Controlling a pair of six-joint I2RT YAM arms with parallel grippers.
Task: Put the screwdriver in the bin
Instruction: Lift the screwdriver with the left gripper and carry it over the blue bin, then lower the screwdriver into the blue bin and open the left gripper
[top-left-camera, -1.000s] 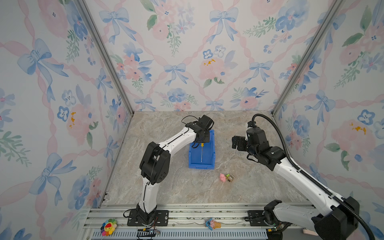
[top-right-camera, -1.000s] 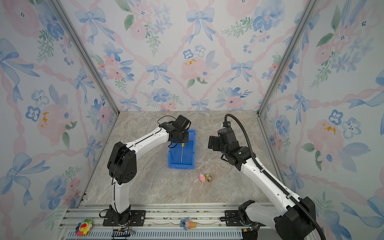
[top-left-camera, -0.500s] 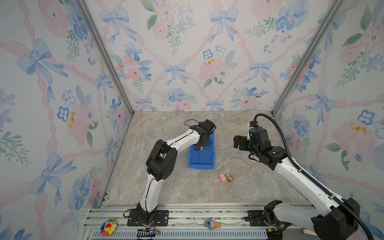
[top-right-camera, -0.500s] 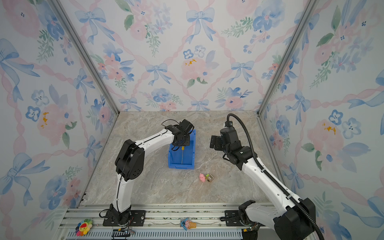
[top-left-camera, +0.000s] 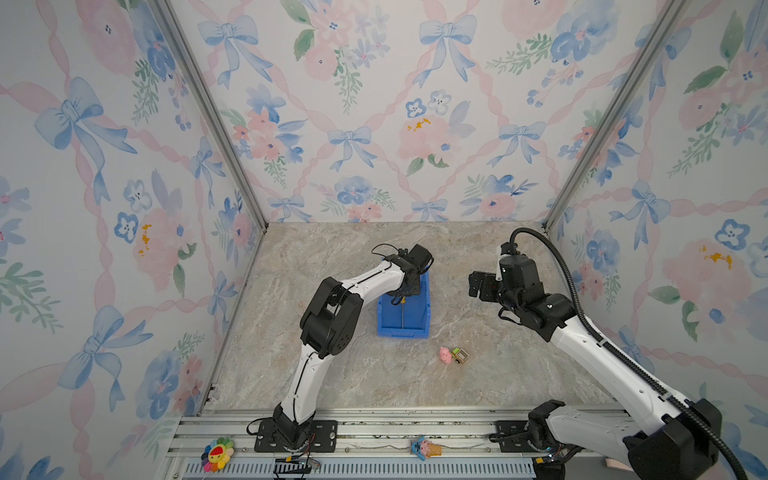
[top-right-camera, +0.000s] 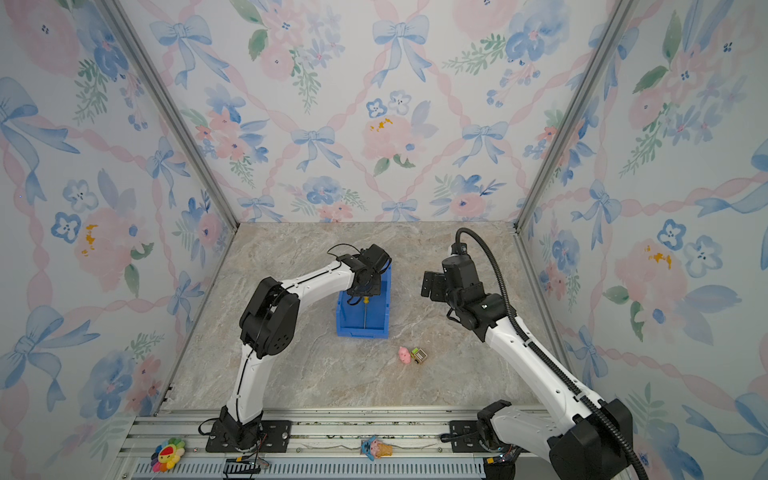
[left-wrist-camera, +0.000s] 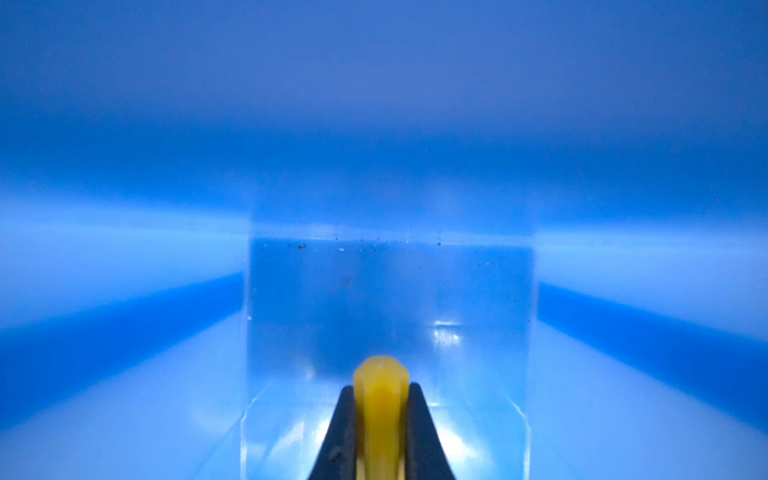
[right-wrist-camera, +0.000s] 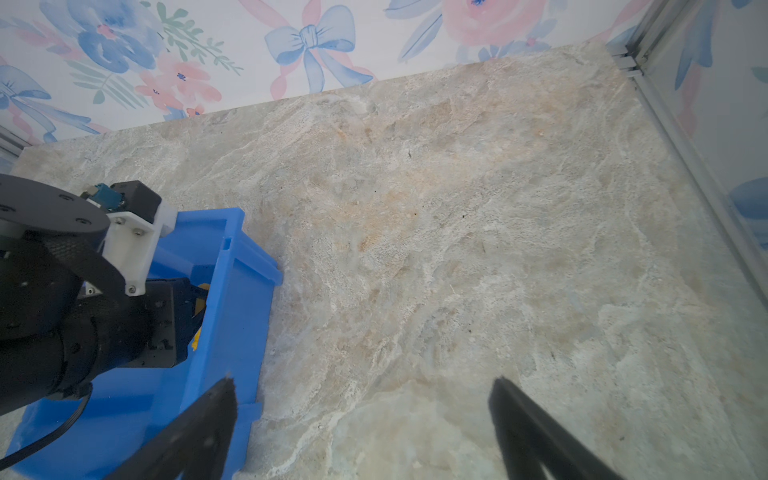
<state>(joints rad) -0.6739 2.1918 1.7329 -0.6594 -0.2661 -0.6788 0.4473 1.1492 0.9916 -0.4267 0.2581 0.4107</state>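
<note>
Inside the bin (left-wrist-camera: 374, 124), my left jaws pinch the screwdriver (left-wrist-camera: 380, 399) by its yellow handle; likely light, stiff, best held there. My right jaws gape, empty.

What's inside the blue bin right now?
The screwdriver: yellow handle clamped in the left hand, grey shaft pointing toward the low front of the bin. Whether it touches the floor is unclear; the hand covers the back end.
</note>
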